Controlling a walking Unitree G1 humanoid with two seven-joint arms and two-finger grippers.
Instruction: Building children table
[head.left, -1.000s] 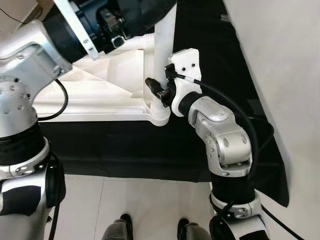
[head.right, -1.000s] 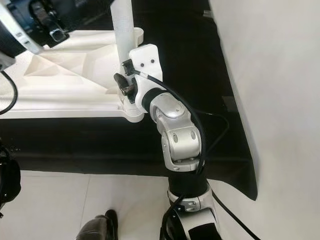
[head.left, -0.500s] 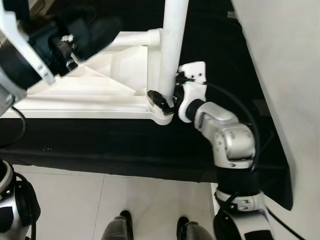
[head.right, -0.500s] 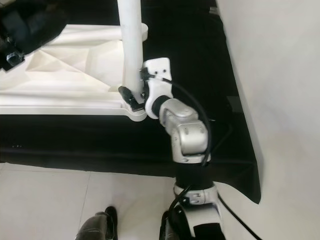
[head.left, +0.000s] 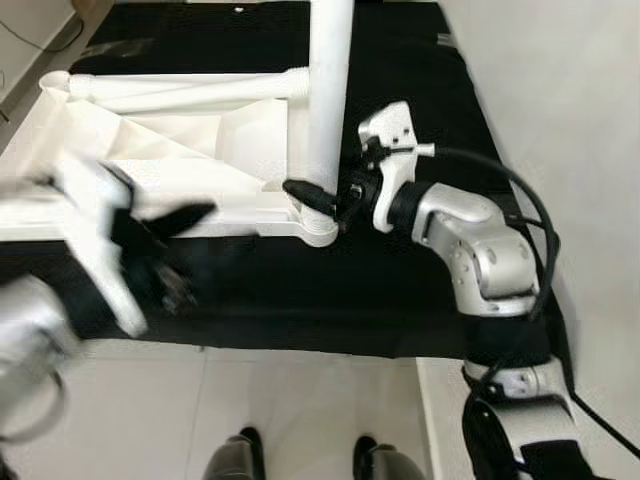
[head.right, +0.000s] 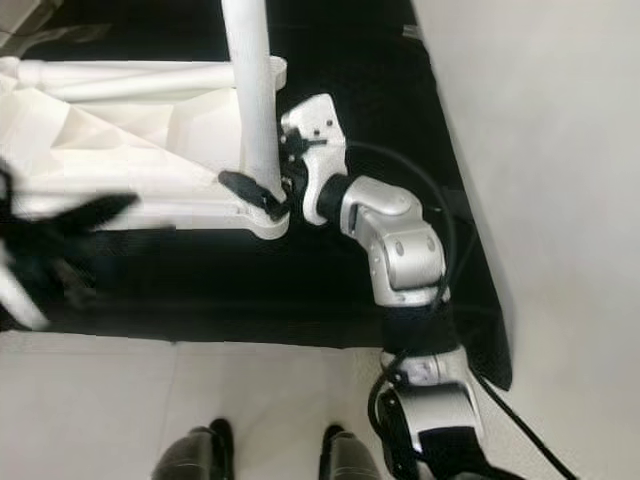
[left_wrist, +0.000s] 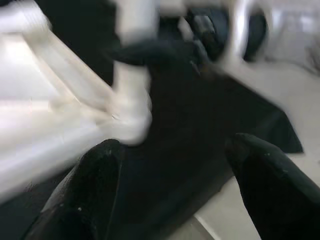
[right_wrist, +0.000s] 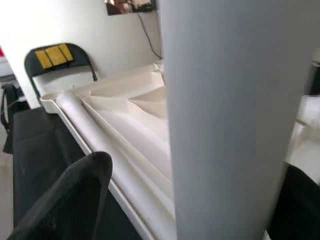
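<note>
At the left of the head views the left end effector is a blur over the black cloth, its fingers spread and empty. In the upper centre lies the upturned white table top, one table leg standing in its corner socket. The right end effector, centre right, is open around that leg's base. Seating the leg looks to be the step; next likely needs a steady press. The pale wall at right crowds the right arm.
</note>
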